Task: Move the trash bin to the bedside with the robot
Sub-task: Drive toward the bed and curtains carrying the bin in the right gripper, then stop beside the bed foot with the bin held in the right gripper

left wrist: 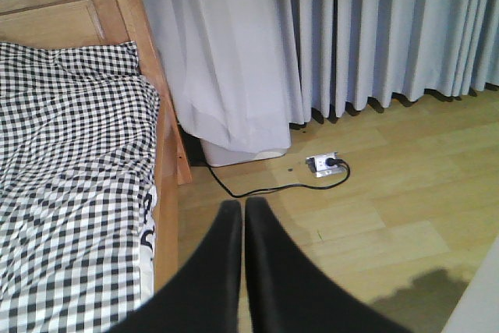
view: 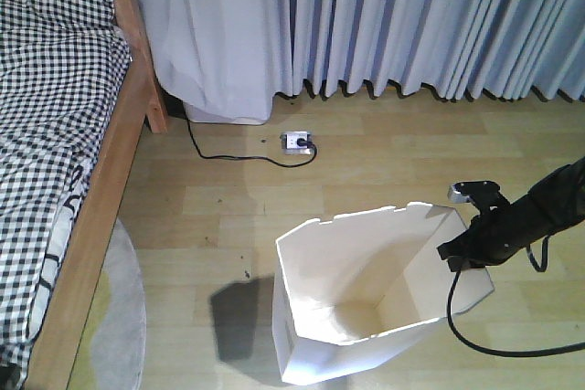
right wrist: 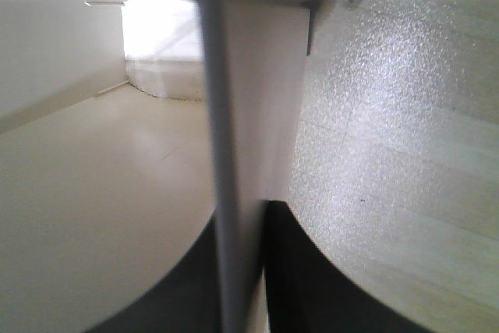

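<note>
Pale curtains (view: 411, 25) hang above a wooden floor (view: 393, 166) bearing a white power strip (view: 297, 141) and black cable (view: 239, 158).

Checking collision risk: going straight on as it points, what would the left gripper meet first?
Left gripper: likely the wooden floor by the black cable, beside the bed frame; depth is unclear.

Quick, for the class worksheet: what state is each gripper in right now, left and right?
The left gripper: shut, holding nothing.
The right gripper: shut on the trash bin wall.
</note>
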Motion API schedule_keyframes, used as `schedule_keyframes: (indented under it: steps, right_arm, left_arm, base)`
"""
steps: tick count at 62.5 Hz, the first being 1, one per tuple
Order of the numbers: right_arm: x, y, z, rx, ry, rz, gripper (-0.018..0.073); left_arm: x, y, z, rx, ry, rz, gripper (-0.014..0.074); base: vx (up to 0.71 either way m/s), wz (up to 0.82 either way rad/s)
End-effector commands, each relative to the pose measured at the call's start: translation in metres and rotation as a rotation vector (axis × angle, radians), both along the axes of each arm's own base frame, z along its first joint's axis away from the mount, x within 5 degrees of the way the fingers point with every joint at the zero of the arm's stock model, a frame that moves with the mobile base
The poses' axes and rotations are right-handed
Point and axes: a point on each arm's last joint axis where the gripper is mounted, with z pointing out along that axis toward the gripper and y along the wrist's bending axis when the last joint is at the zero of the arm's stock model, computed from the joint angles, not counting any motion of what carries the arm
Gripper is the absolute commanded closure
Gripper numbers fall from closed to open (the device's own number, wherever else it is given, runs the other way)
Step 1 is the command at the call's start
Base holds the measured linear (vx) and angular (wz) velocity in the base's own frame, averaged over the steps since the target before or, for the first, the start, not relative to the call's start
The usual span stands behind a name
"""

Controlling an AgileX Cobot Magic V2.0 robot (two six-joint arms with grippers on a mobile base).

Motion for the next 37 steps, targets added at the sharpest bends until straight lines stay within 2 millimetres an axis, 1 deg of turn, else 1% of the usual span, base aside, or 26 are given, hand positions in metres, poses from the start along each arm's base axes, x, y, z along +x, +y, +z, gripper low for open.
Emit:
schedule_keyframes:
  steps: [1, 37]
  right_arm:
    - [0.0094, 0.0071, 0.0314, 0.112, -0.026, -0.017, 0.0559]
    - [0.0094, 0.0071, 0.0314, 0.112, -0.026, -0.017, 0.0559]
  left_arm:
    - [0.0009, -0.0001, 0.0012, -0.009, -0.071, 0.001, 0.0603]
    - [0.0009, -0.0001, 0.0012, -0.009, -0.071, 0.001, 0.0603]
  base:
    - [0.16, 0.05]
    - [0.19, 0.02]
